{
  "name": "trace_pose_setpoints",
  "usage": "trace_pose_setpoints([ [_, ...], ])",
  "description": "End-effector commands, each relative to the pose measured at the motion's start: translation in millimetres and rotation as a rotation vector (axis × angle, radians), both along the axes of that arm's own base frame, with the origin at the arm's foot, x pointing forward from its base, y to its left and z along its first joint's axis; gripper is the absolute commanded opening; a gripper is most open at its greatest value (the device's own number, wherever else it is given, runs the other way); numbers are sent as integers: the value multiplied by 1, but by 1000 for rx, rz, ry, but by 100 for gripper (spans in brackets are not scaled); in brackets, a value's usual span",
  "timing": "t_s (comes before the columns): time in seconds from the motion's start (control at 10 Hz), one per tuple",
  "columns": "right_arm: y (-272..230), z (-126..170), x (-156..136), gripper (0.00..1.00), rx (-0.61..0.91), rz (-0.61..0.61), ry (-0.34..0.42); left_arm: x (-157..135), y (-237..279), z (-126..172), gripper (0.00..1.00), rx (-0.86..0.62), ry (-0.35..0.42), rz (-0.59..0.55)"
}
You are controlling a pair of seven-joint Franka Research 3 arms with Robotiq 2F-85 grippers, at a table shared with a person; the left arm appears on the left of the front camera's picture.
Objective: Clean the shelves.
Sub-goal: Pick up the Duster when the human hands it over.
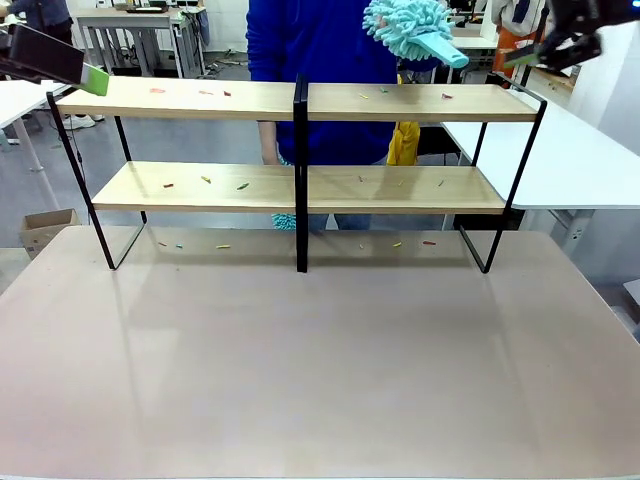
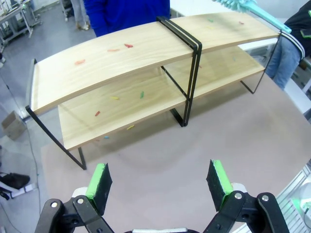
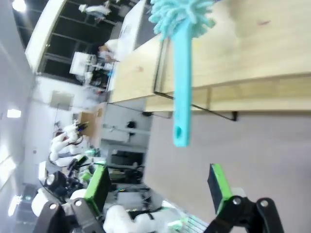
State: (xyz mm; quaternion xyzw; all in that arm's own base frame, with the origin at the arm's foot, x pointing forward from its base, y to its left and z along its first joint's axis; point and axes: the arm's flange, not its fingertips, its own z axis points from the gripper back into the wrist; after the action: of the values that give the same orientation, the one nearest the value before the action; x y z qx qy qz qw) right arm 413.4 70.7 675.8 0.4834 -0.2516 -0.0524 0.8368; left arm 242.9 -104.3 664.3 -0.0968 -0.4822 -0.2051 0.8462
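The shelves [image 1: 200, 100] are two light-wood boards in a black frame, standing at the far side of the tabletop; they also appear in the left wrist view [image 2: 121, 63] and the right wrist view [image 3: 252, 53]. Small coloured scraps [image 1: 205, 180] lie on both boards and on the table beneath. A teal fluffy duster [image 1: 410, 28] is held up above the top board's right half by a person in blue [image 1: 320, 50], its handle [image 3: 182, 92] pointing toward my right gripper [image 3: 158, 189]. That gripper [image 1: 560, 50] is open, short of the handle's end. My left gripper [image 2: 158, 182] hangs open and empty off the shelves' left end [image 1: 85, 72].
The beige-pink tabletop [image 1: 320, 370] spreads in front of the shelves. A white table [image 1: 570, 160] stands at the right and a cardboard box [image 1: 45, 228] on the floor at the left. Something teal [image 1: 285, 220] shows behind the lower board.
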Motion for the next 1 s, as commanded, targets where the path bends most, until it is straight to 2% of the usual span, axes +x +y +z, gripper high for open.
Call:
trace_pose_setpoints([
  [0.0, 6, -9, 67, 100, 143, 90, 70, -1, 0, 1, 100, -2, -2, 0],
  [0.1, 11, -27, 90, 100, 155, 77, 97, -1, 0, 1, 100, -2, -2, 0],
  [0.3, 10, -50, 107, 100, 200, 67, 108, -1, 0, 1, 100, -2, -2, 0],
  [0.6, 2, -56, 101, 100, 241, 79, 61, -1, 0, 1, 100, -2, -2, 0],
  [0.9, 18, -63, 106, 100, 261, 107, 16, -1, 0, 1, 100, -2, -2, 0],
])
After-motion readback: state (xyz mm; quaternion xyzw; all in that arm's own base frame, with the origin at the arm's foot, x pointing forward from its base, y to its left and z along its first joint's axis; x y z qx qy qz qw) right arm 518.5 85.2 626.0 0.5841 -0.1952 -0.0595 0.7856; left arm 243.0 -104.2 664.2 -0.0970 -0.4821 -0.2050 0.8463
